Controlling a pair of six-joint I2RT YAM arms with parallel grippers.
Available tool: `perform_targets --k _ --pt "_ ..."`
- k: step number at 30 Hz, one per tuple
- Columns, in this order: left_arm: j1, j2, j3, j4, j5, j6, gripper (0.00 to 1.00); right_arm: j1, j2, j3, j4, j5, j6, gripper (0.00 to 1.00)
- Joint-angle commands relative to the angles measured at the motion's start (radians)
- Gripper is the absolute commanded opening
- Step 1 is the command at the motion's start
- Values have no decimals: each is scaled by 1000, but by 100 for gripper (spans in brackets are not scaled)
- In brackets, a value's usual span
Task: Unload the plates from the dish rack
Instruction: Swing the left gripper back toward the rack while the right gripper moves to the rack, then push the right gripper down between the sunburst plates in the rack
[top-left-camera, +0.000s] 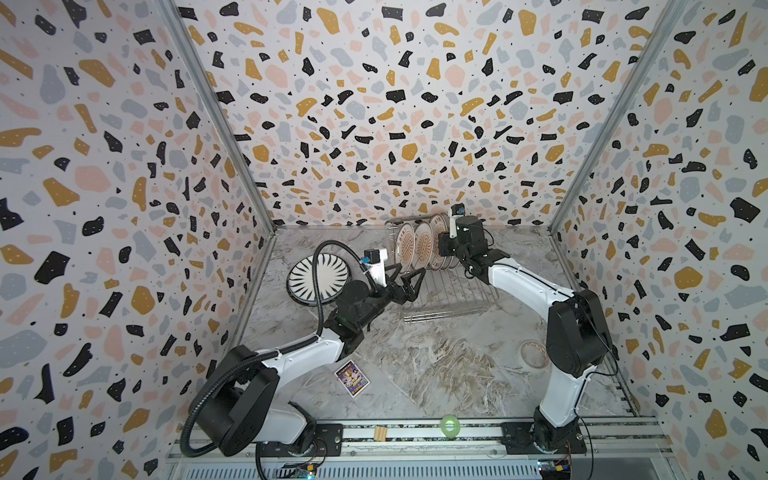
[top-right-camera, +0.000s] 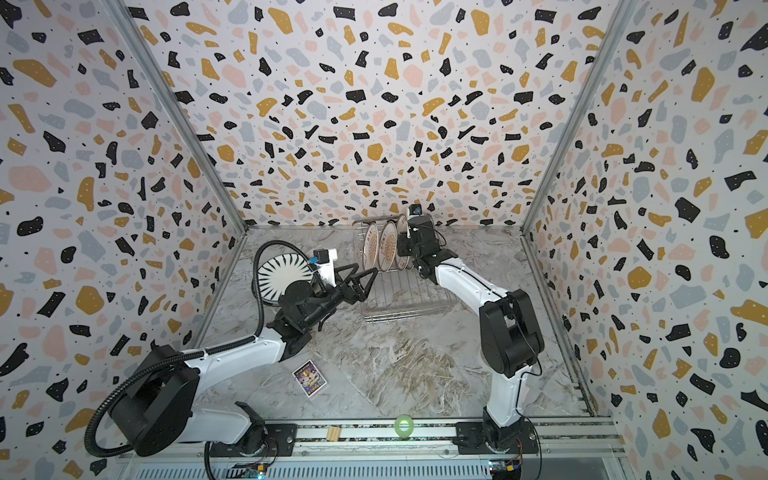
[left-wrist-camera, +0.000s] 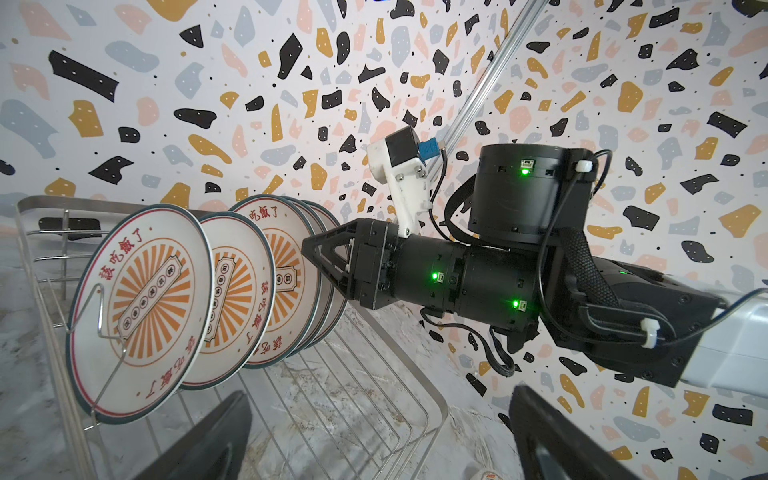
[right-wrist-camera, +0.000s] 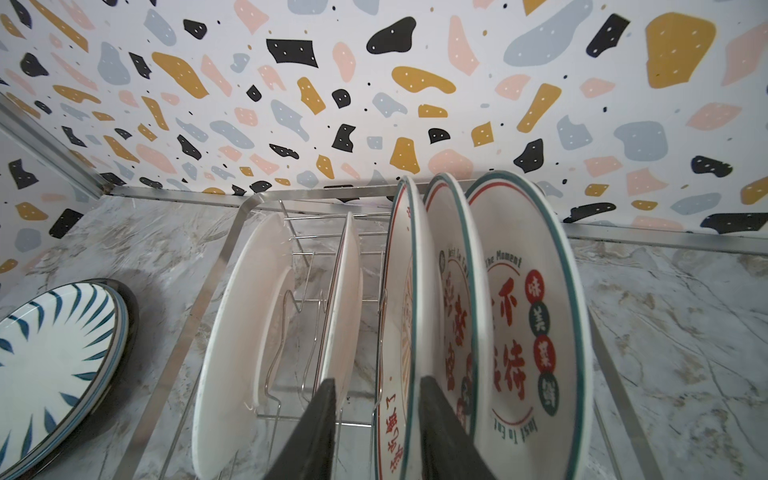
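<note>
Terrazzo-print walls all round, marble bench (top-left-camera: 436, 365) underneath. The dish rack (top-left-camera: 453, 291) sits upper middle in both top views, with five plates (left-wrist-camera: 232, 299) on edge in a row at its upper end. A striped plate (top-left-camera: 318, 276) lies flat to its left. The right arm (top-left-camera: 523, 286) is nearer. The right jaws straddle the rim of one sunburst plate (right-wrist-camera: 405, 270), narrowed with a gap on one side, so not pinching yet I reckon. Left jaws spread wide, empty. Readable: "The Moment", "Just To Eat", 該吃飯了.

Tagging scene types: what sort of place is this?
Probably a robot test cell, not a kitchen: printed walls boxing a table, two arms on a rail, a plate rack.
</note>
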Motion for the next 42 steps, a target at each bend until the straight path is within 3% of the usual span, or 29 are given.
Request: perform_targets --k 1,4,10,19,26,36,42 --pt "-5 -2 21 56 -4 9 99 13 -26 11 -22 77 10 32" --pt "-5 2 18 65 0 8 98 17 -54 -23 8 83 10 32" --pt "-5 3 16 64 -9 8 99 20 43 77 -74 88 14 28" --pt "-5 -47 -28 43 -51 9 99 57 177 241 -201 280 18 27" --pt "-5 -125 -88 -22 -203 31 99 27 199 277 -198 159 15 25" --pt "-5 -234 -203 31 -241 -19 99 75 205 290 -225 339 -13 27" --pt "-5 -252 -218 57 -222 -44 99 72 213 289 -224 311 -13 25"
